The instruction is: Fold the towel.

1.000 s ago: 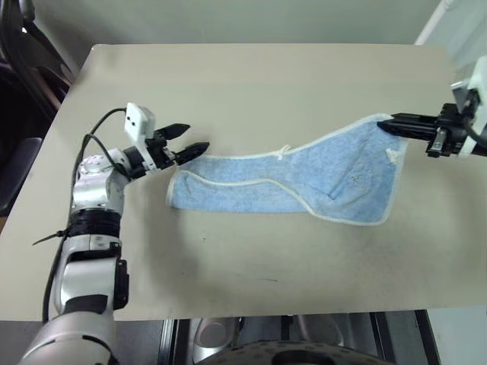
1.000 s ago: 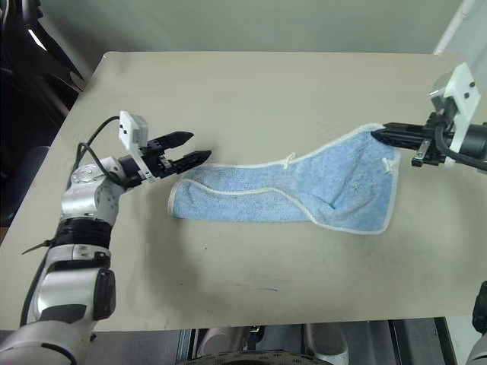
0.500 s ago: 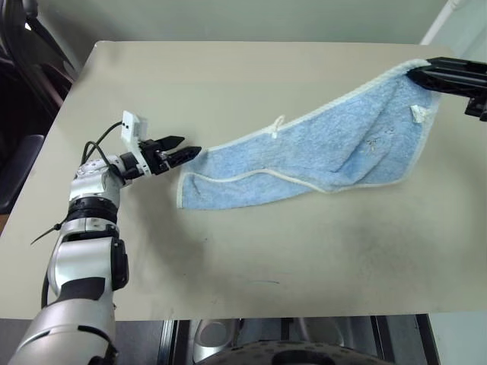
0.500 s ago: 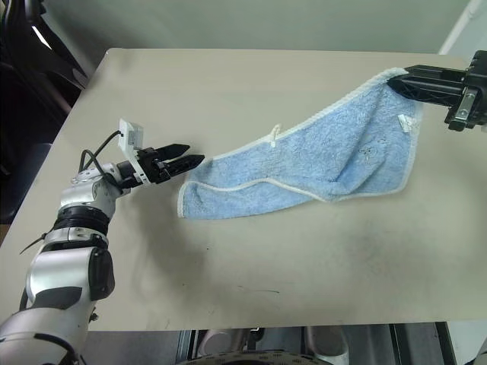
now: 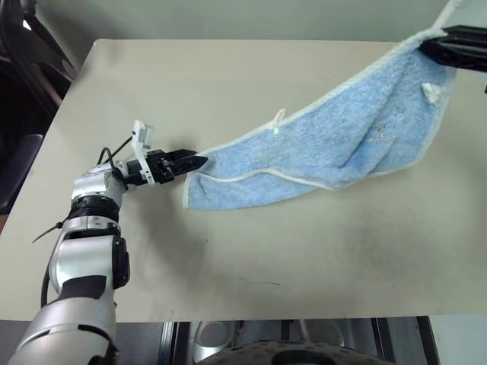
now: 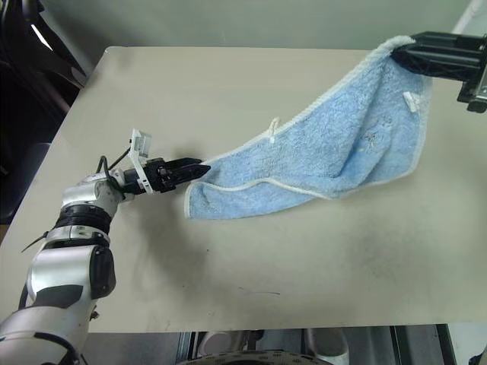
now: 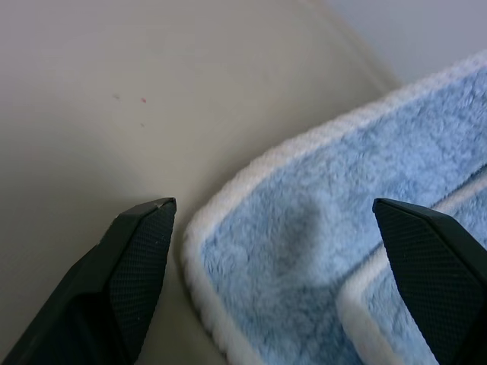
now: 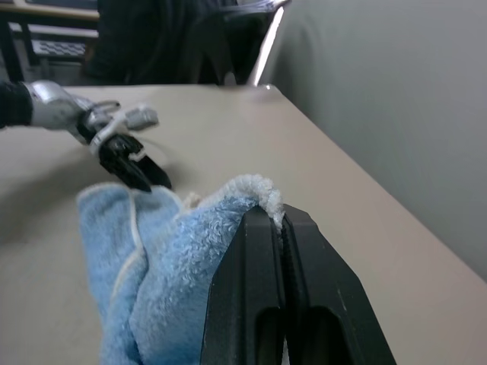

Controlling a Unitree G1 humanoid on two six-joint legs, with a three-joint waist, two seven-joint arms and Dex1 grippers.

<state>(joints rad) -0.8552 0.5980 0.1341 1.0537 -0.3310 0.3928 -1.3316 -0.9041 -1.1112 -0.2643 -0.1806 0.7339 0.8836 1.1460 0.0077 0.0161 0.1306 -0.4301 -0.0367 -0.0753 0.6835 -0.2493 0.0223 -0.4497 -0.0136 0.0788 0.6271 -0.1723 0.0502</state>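
The light blue towel with white corded edging stretches across the tan table. Its left end lies folded on the table and its right end is lifted. My right gripper is shut on the towel's raised right corner, high at the far right. My left gripper is low over the table at the towel's left corner. Its fingers stand open on either side of that corner without closing on it. A small white loop sticks up from the towel's far edge.
A dark chair stands beyond the table's left edge. The table's front edge runs close to me. A pale wall rises past the table's far edge.
My right gripper has risen and pulled the towel's right corner up off the table. My left gripper has sunk, rolled, and now brackets the left corner. The left end has slid slightly right.
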